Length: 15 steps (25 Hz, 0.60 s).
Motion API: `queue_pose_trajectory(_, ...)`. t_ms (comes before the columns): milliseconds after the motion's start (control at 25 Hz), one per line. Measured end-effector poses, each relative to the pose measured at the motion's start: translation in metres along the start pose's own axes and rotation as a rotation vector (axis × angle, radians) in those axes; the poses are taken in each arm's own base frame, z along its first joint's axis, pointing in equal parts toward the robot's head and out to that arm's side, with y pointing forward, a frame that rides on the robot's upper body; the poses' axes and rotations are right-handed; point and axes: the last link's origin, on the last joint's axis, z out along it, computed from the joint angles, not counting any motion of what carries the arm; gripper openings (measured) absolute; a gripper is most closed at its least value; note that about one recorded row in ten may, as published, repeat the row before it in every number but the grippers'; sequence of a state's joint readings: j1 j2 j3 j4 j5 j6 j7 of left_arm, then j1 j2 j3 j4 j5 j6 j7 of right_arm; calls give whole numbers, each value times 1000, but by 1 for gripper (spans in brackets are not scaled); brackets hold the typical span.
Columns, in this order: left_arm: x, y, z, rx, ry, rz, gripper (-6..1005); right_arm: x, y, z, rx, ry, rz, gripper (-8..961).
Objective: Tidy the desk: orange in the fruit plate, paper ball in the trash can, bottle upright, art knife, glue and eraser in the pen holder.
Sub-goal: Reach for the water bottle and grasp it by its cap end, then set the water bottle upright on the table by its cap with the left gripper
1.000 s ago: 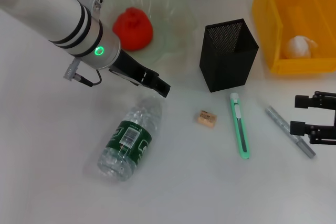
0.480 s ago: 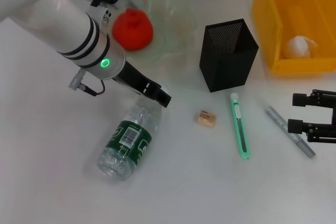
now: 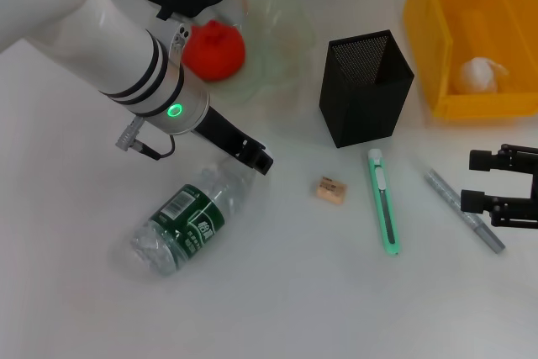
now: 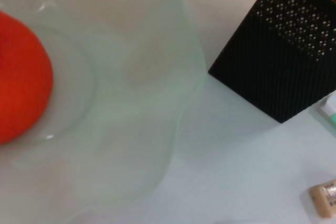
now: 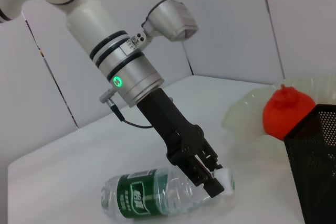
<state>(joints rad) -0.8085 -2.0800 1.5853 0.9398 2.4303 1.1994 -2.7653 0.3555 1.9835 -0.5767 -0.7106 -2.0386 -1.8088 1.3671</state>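
Observation:
The bottle (image 3: 189,220) lies on its side on the white desk; it also shows in the right wrist view (image 5: 157,199). My left gripper (image 3: 257,160) is down at its cap end, fingers (image 5: 207,177) closing around the neck by the white cap. The orange (image 3: 214,46) sits in the fruit plate (image 3: 282,23). The paper ball (image 3: 479,73) lies in the trash can (image 3: 437,35). The eraser (image 3: 329,189), art knife (image 3: 383,201) and glue (image 3: 464,209) lie on the desk in front of the pen holder (image 3: 366,86). My right gripper (image 3: 481,181) is open beside the glue.
The left wrist view shows the orange (image 4: 21,77), the plate's rim (image 4: 178,119), the pen holder (image 4: 283,51) and the eraser (image 4: 325,205). The left arm (image 3: 126,56) reaches across the desk's left half, partly over the plate.
My left gripper has come down onto the bottle's cap end. The bottle has swung, its base moving left. The right arm has barely moved.

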Motion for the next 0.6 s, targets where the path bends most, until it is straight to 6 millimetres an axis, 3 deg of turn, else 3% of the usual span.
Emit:
queue_pose_trajectory(320,-1,1,-3,-4,10,32,438,2,0,-1,6,1,6,741)
queue_pose_trajectory(480,-2,3,-8,-14,38,46,439,3,0,-1,7,1,10,741)
queue_pose_trajectory(520,-1,12,-23,-65,114,72,439,3,1,-1,8,-1,11,741)
queue_pose_trajectory(600,-1,16,-33,-91,161,84,439,3,1,-2,5,-5,13,741)
